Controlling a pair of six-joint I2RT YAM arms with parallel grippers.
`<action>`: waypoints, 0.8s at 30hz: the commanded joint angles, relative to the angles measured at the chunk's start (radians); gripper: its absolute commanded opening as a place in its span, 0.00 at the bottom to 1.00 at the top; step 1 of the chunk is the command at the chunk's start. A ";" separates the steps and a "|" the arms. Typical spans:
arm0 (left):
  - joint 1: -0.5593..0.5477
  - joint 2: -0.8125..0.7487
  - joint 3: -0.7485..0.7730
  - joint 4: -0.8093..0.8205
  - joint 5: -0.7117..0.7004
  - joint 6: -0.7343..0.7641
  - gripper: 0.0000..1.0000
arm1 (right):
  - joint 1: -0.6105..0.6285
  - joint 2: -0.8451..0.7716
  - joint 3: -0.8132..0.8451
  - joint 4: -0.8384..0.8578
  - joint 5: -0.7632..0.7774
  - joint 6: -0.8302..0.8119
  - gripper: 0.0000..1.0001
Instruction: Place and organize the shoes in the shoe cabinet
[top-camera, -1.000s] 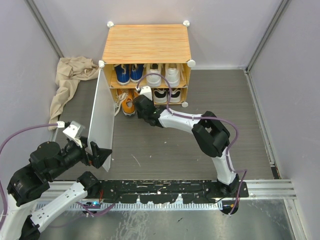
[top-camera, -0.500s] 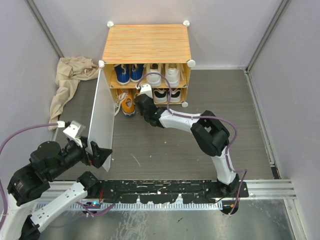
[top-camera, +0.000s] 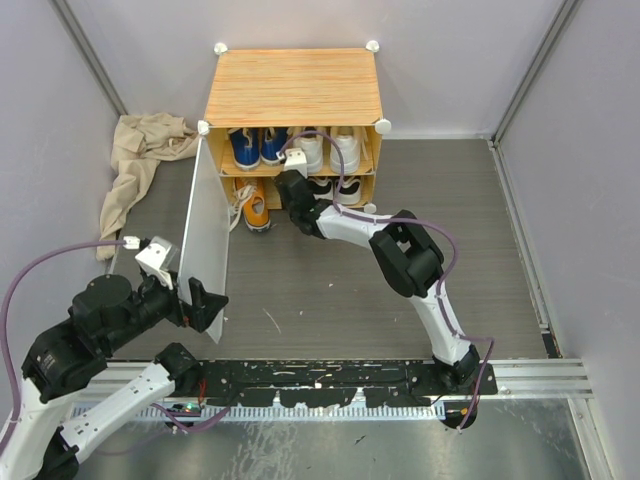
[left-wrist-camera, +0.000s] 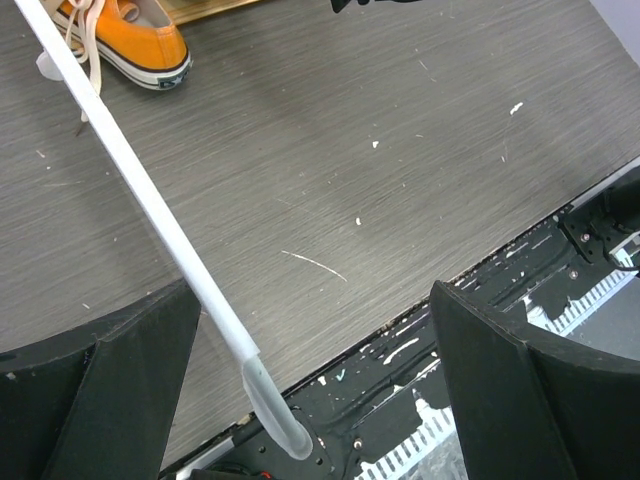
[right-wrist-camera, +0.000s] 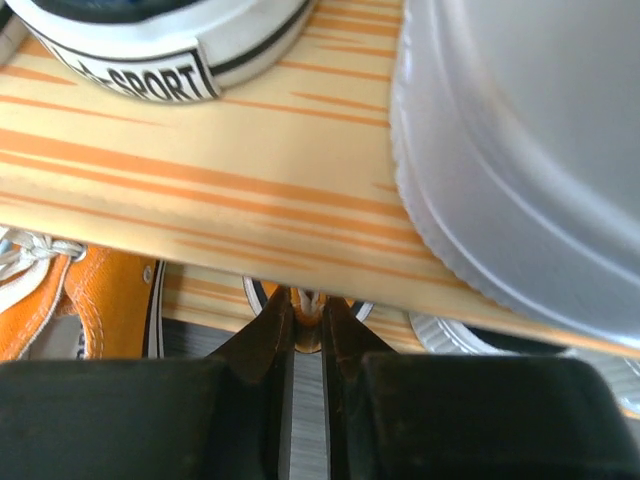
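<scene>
Right end effector (right-wrist-camera: 307, 312) reaches under the shelf (right-wrist-camera: 200, 190) edge of the cabinet (top-camera: 293, 88), with little room above. Its fingers pinch the heel of an orange shoe (right-wrist-camera: 307, 299) on the lower level. The door (top-camera: 203, 230) edge passes between the spread fingers of the left end effector (left-wrist-camera: 315, 295). A second ago the right arm was outside the cabinet.

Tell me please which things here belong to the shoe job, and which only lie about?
For the job: shoe cabinet, open door, blue sneakers, white sneakers, orange sneakers, black-and-white sneakers.
Lying about: beige cloth, left of the cabinet.
</scene>
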 joint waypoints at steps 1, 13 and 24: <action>-0.002 0.026 0.001 0.039 -0.003 0.005 0.98 | -0.028 0.009 0.101 0.146 -0.021 -0.014 0.01; -0.002 0.016 -0.004 0.043 -0.006 0.006 0.98 | -0.029 0.023 0.026 0.100 -0.001 0.048 0.39; -0.002 0.012 -0.008 0.050 -0.004 0.007 0.98 | 0.024 -0.200 -0.242 0.210 -0.067 0.040 0.72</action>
